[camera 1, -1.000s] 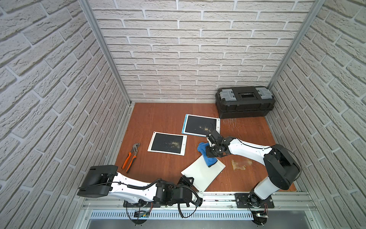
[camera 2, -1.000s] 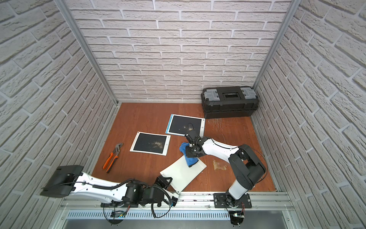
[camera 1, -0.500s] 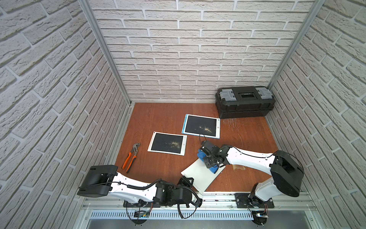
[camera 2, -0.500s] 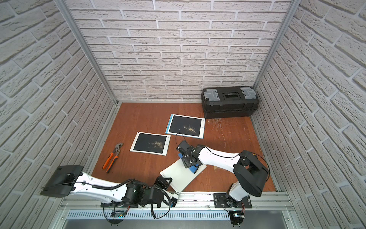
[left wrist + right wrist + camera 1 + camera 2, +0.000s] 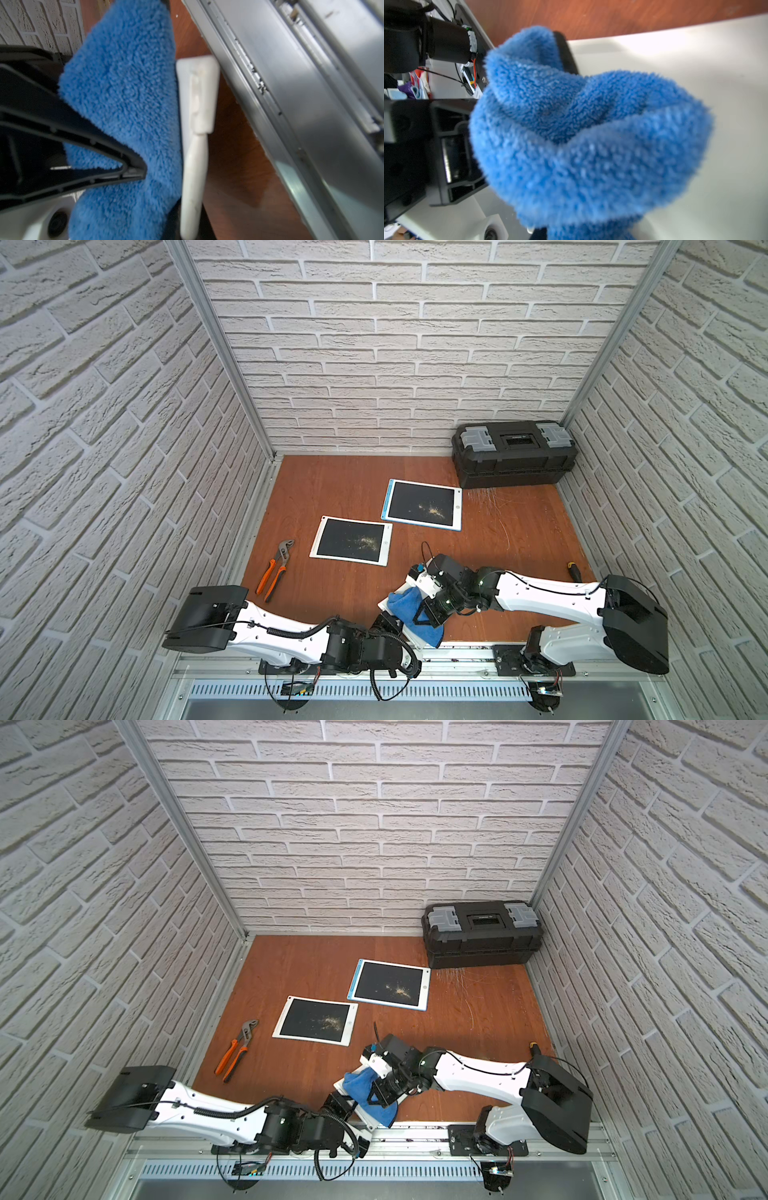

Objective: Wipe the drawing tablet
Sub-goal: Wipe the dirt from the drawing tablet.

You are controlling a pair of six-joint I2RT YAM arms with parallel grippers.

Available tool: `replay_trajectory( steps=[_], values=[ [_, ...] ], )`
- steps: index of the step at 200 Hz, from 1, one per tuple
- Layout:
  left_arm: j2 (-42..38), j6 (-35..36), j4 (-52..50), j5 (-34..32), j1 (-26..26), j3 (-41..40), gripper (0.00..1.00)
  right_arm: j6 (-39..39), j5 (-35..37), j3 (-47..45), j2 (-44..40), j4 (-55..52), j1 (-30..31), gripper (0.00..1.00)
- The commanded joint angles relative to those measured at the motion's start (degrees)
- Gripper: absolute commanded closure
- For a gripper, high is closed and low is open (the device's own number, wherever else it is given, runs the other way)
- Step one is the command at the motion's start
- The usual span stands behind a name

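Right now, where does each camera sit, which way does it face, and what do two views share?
Top views: high over the front rail, facing down at the table; both arms, left tool and right tool show.
Left wrist: on the left arm, facing along the tablet edge it pinches; the right tool's finger crosses the cloth.
Right wrist: on the right arm, facing the bunched cloth over the tablet; left arm parts show alongside.
Shared: both wrist views catch cloth and tablet.
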Motion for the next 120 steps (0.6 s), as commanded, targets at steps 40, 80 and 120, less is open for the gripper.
replay_trajectory(
  steps=[40, 80, 120],
  values=[
    [-0.2, -0.5, -0.9, 0.0, 0.1, 1.9, 1.00, 2.4, 17.4, -4.6, 2.7, -18.8, -25.8, 0.98],
    [-1.1, -0.7, -1.4, -0.3, -0.2, 1.9, 1.00, 3.9, 23.5, 0.2, 2.6, -20.8, -28.1, 0.97],
    [-1.2, -0.7, -1.8, -0.6, -0.4, 2.1, 1.00, 2.3, 22.2, 4.9, 1.1, -19.1, -21.0, 0.97]
  ],
)
